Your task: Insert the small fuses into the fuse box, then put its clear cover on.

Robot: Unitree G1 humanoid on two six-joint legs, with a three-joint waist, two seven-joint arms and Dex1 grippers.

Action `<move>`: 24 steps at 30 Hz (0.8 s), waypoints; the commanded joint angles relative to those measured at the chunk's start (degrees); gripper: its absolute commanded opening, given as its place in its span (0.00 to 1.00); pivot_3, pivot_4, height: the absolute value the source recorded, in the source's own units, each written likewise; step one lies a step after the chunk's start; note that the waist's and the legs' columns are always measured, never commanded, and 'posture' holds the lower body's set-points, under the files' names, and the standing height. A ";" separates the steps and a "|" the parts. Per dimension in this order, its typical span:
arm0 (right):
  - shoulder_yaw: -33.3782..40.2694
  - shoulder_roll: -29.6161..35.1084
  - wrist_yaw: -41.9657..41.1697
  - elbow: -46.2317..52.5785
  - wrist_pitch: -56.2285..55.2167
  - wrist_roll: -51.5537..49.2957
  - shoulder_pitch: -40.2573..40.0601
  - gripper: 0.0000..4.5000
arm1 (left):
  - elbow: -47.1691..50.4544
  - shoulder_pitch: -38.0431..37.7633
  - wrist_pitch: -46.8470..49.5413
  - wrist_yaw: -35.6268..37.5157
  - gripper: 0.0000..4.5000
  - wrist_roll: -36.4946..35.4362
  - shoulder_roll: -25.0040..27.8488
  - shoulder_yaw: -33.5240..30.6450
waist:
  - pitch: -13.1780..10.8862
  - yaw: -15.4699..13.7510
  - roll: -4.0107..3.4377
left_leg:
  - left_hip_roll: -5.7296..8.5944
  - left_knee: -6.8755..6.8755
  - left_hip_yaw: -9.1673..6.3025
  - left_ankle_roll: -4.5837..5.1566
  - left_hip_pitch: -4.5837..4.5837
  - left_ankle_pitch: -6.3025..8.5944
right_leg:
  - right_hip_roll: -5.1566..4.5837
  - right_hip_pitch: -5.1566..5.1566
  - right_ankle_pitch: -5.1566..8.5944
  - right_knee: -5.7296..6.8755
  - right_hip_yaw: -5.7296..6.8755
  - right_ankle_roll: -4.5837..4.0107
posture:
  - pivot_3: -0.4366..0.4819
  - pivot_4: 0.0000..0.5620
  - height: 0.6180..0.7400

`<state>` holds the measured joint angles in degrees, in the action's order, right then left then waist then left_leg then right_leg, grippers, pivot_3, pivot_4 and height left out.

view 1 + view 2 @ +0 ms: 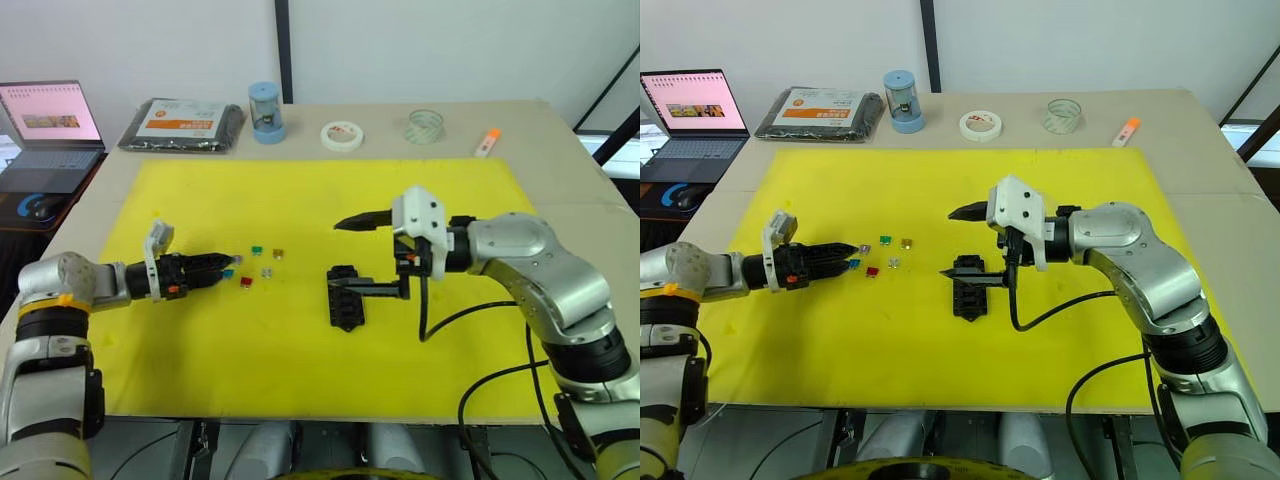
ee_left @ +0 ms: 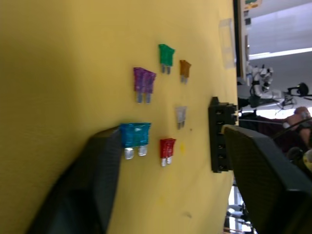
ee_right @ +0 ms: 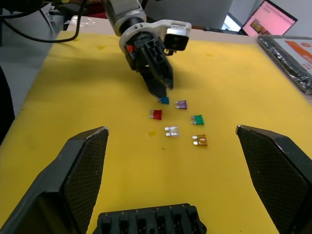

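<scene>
Now we see our left gripper with jaws parted, one tip touching the blue fuse among the small fuses. Our right gripper hangs wide open over the fuse box.

Beige tabletop carries yellow rectangular mat at centre. Directly on bare top, 12 o'clock edge: black packet w/ orange label, blue cylindrical container, white tape roll, clear tape roll, orange-white marker.
</scene>
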<state>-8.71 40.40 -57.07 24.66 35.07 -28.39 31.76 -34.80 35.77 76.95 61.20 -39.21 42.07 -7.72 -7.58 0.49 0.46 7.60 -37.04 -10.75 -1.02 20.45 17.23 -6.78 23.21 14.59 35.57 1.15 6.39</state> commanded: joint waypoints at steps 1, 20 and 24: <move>1.65 0.59 0.40 2.25 -0.35 -0.33 0.10 1.00 | -0.56 -0.44 -1.15 -0.49 0.44 1.59 -1.17 1.24 | 0.00 0.01 0.00 | 0.00 0.00 0.00 0.00 0.00 0.00 | 0.00 0.00 0.00 0.00 0.00 0.00 | 0.48 0.27 1.00; 3.50 -0.26 0.70 0.18 2.56 -3.41 1.54 1.00 | 9.72 0.32 4.78 3.52 0.00 -3.80 3.75 -3.86 | -0.04 0.36 0.07 | -0.04 0.02 0.02 0.00 0.06 0.00 | 0.01 0.09 0.00 0.01 -0.06 0.00 | 0.48 0.27 1.00; 6.11 1.76 -0.21 0.99 10.11 -9.58 2.28 1.00 | 21.86 0.47 6.60 4.45 0.00 -9.54 6.25 -7.16 | -0.06 0.25 0.08 | -0.07 0.03 0.02 0.00 0.10 0.00 | -0.01 0.10 0.00 -0.04 -0.07 0.00 | 0.48 0.27 1.00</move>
<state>-5.20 41.25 -56.77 24.25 42.48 -34.68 32.68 -18.33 35.57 82.96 64.58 -45.44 47.35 -12.60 -7.64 0.75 0.54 7.53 -37.01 -10.73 -1.02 20.55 17.23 -6.79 23.31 14.59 35.51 1.08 6.39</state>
